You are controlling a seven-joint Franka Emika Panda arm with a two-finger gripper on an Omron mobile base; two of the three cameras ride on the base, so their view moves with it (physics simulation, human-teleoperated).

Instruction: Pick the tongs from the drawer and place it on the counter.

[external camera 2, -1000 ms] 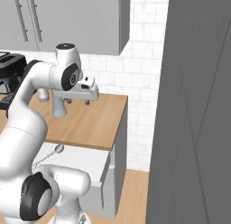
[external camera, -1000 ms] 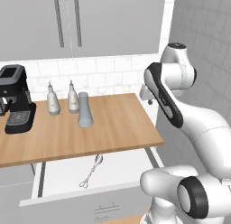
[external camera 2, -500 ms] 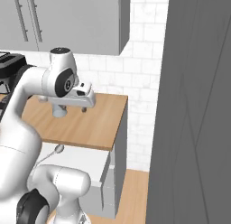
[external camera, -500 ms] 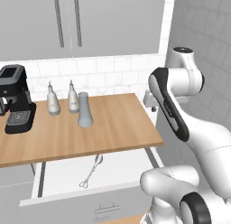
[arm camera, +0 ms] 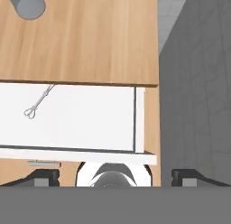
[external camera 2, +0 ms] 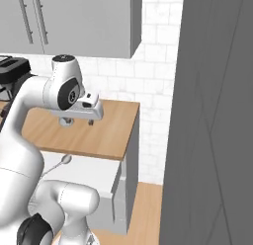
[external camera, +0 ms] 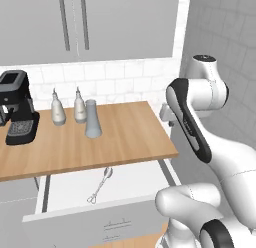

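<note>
- So, left base view: the drawer (external camera: 130,184) is pulled out under the counter (external camera: 120,137), and the tongs (external camera: 100,184) lie on its white floor, loop end toward the front panel, rounded head tucked just under the counter's edge. Up on the wood there's a grey vase (external camera: 92,119), two pale bottles (external camera: 69,107) behind it and a black coffee machine (external camera: 18,106) at the far left. The arm is folded up at the counter's right end, well away from the tongs.
- Right base view: the gripper (external camera 2: 78,122) hangs over the right part of the counter (external camera 2: 99,138), pointing down, nothing between its tips. The tongs' rounded head (external camera 2: 64,160) pokes out below the slab edge.
- Hand view: looking straight down, fingertips (arm camera: 43,177) spread wide apart at the bottom corners, released and empty. The tongs (arm camera: 39,101) sit in the drawer (arm camera: 90,119), at its left side, and the vase base (arm camera: 27,5) shows in the upper left corner.
</note>
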